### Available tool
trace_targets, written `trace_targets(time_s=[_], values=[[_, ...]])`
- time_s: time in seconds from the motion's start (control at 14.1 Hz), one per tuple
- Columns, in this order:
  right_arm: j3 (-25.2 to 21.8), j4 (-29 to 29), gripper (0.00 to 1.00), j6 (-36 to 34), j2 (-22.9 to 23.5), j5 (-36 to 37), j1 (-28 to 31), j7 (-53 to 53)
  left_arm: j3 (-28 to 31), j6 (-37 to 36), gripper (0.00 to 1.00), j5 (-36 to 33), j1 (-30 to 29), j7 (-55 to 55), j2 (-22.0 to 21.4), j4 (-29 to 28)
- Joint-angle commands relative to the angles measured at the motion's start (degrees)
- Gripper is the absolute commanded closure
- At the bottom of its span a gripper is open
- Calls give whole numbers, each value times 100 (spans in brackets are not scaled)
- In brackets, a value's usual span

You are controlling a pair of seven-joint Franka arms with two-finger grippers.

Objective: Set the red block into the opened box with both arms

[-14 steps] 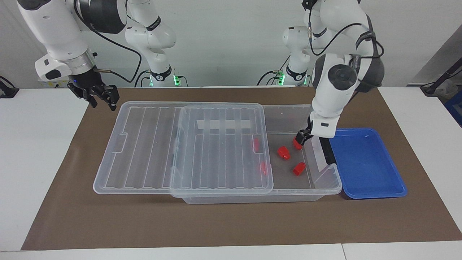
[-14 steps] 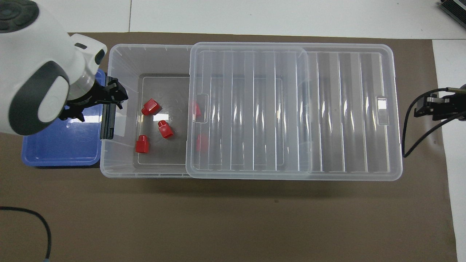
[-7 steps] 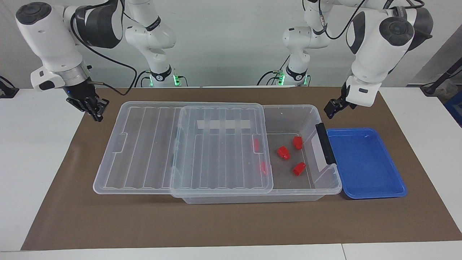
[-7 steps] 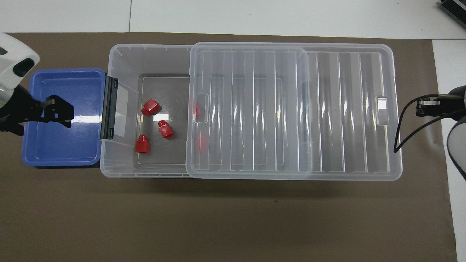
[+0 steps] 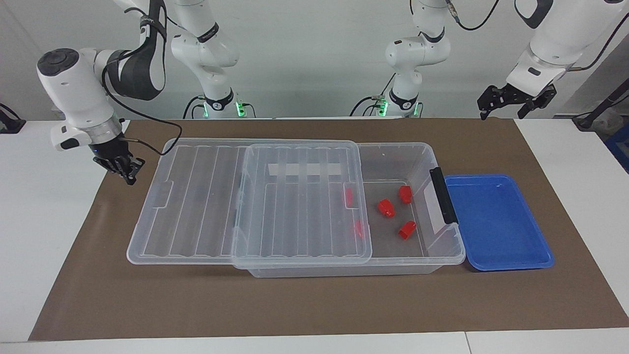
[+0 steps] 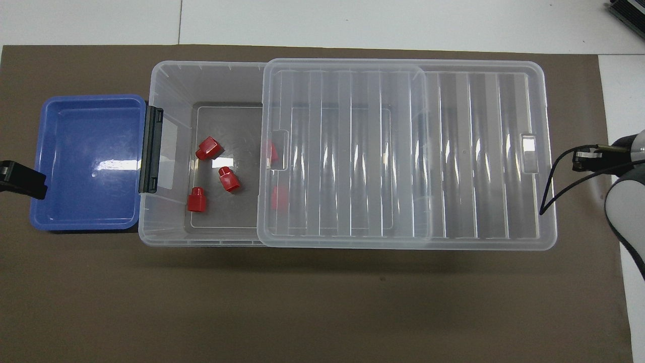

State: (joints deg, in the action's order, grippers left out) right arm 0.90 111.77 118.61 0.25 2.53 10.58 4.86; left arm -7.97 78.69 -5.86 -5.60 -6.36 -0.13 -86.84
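Observation:
The clear box [image 5: 393,147] [image 6: 201,65] lies along the brown mat. Its ribbed lid [image 5: 295,206] [image 6: 352,151] is slid toward the right arm's end, so the left arm's end stands open. In that open part lie three red blocks [image 5: 405,194] [image 5: 386,208] [image 5: 407,229] on the box floor; the overhead view shows them too [image 6: 208,148] [image 6: 229,179] [image 6: 196,199]. Two more red blocks [image 5: 349,196] [image 5: 358,228] show through the lid. My left gripper [image 5: 503,112] hangs open and empty, high over the mat's corner at the left arm's end. My right gripper [image 5: 128,176] is shut, empty, raised beside the lid's end.
A shallow blue tray [image 5: 496,221] [image 6: 85,161] sits against the box's dark grey handle [image 5: 443,196] at the left arm's end, with nothing in it. A black cable [image 6: 554,186] loops from the right wrist close to the lid's end.
My left gripper rose and drew back past the blue tray. My right gripper closed and sank toward the mat beside the lid.

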Motion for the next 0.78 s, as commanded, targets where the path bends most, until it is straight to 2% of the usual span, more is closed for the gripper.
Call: trace_targets(time_s=[0.0, 0.5, 0.71], values=[[24, 125, 100, 276, -52, 2, -47, -91, -64, 147, 0, 76, 50, -58, -189, -237], [33, 126, 100, 303, 36, -16, -56, -302, -3, 208, 0, 480, -29, -41, -242, -219], [33, 126, 100, 312, 97, -524, -100, -380, -3, 304, 0, 489, -29, -41, -268, -272]])
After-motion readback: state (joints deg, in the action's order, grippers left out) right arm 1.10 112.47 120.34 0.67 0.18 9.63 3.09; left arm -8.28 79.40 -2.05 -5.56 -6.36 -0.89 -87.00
